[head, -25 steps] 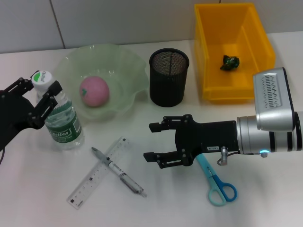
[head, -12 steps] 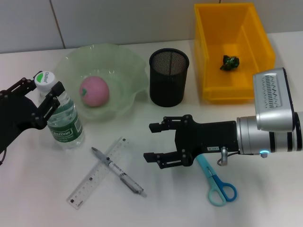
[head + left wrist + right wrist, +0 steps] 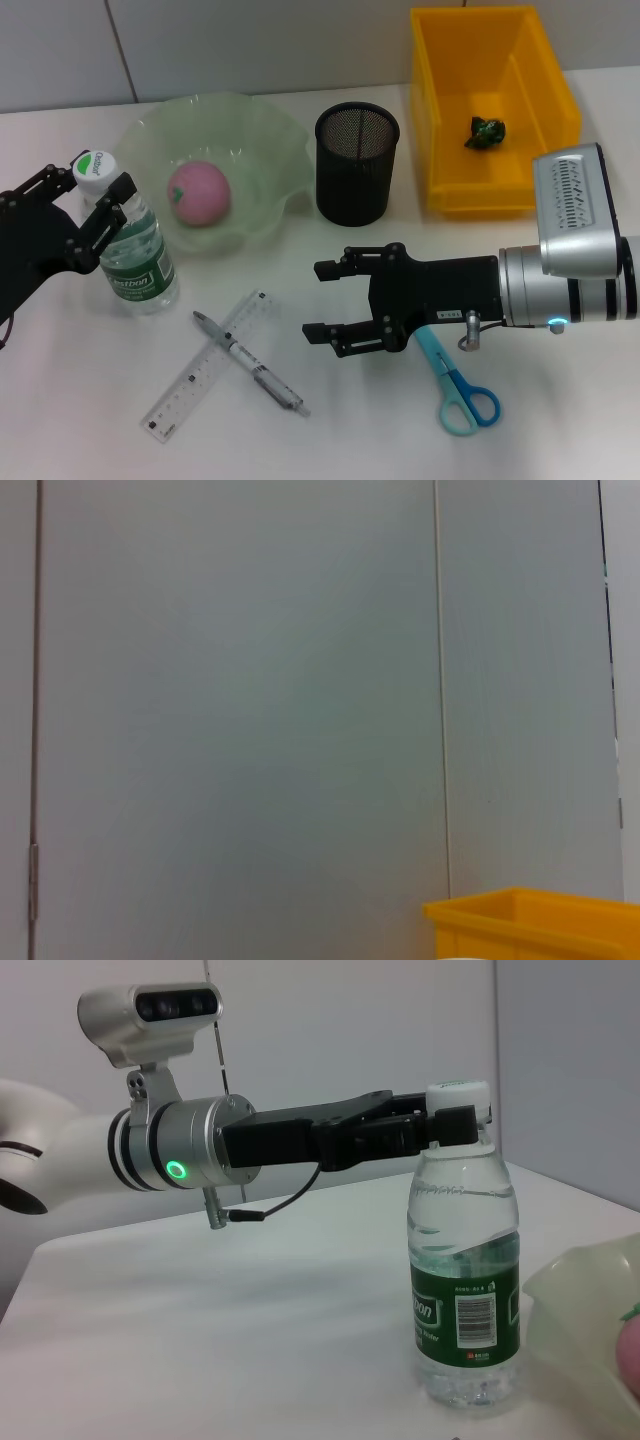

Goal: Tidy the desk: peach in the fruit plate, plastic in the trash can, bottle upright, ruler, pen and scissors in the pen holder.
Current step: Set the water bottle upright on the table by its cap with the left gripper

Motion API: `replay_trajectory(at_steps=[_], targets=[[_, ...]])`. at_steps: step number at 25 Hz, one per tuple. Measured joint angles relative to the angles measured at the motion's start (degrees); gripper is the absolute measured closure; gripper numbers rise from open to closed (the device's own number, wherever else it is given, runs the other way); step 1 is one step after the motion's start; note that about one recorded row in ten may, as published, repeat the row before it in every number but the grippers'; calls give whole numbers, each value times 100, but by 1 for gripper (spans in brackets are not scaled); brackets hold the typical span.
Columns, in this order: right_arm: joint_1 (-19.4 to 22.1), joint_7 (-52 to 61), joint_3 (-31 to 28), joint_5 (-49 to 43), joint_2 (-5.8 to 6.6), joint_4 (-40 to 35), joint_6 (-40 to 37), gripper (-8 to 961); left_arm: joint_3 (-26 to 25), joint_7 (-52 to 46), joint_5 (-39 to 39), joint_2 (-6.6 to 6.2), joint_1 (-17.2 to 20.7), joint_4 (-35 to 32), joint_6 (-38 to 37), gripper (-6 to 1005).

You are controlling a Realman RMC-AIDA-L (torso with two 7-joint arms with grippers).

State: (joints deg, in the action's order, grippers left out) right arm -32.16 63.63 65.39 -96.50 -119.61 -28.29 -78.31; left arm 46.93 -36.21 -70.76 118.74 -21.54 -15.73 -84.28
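The bottle (image 3: 137, 255) (image 3: 465, 1280) stands upright on the desk (image 3: 80, 400), left of the fruit plate (image 3: 265, 140). My left gripper (image 3: 92, 190) (image 3: 447, 1128) is shut on its neck, just below the white cap. A pink peach (image 3: 200, 193) lies in the fruit plate. The dark plastic (image 3: 487, 131) lies in the yellow trash can (image 3: 545, 95). My right gripper (image 3: 318, 300) hovers open in front of the black pen holder (image 3: 357, 165). The pen (image 3: 250, 363) lies across the clear ruler (image 3: 205, 368), left of that gripper. The scissors (image 3: 455, 385) lie partly under the right arm.
A grey wall runs behind the desk. The left wrist view shows only that wall and a corner of the trash can (image 3: 530, 925). An edge of the fruit plate (image 3: 590, 1310) shows beside the bottle in the right wrist view.
Over the last second my left gripper brought the bottle from a slight lean to upright, its cap shifting a little to the right. The right arm has not moved.
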Motion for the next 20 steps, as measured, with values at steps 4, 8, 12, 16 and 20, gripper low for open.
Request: replay_trajectory(at_steps=[4,8,12,16,20], targets=[[1,0,-20,0,0,5,-3,182,8,0,-29,0,-2,0,-11,533],[3,0,-26,0,0,7,-21,183,10,63,-34,0,1,0,-10,532],[5,0,-23,0,0,8,-20,183,10,162,-17,2,29,0,-18,532],[2,2,-11,0,0,8,-15,183,9,165,-7,4,49,7,-31,531],[-1,14,-8,0,0,8,-8,183,8,166,-3,7,47,8,-44,531]])
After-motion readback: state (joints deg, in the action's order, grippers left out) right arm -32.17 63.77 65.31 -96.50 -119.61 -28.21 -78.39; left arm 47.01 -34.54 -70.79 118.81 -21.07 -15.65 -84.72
